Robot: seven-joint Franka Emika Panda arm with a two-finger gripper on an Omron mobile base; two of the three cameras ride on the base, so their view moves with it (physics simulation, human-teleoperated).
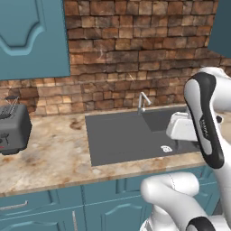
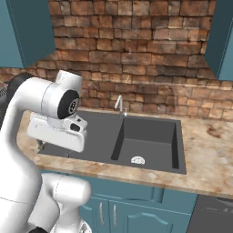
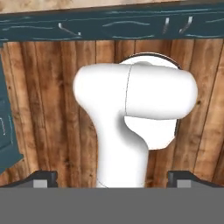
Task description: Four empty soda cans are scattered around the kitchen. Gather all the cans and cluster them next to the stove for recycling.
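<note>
Gripper (image 3: 112, 179) tips spread wide, nothing between, pointing down at floor. No cans or stove in sight; sink (image 2: 150, 141) ahead, toaster (image 1: 13, 128) far left. Likely light, thin-walled, dentable, slick: grip mid-body, gently.

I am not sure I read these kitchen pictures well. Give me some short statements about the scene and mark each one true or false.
1. The faucet stands at the back edge of the sink, in front of the brick wall. True.
2. The toaster stands on the counter to the right of the sink. False: it stands to the left of the sink.
3. The tool is open, with nothing between its fingertips. True.
4. The wall behind the sink is white tile. False: it is reddish-brown brick.
</note>
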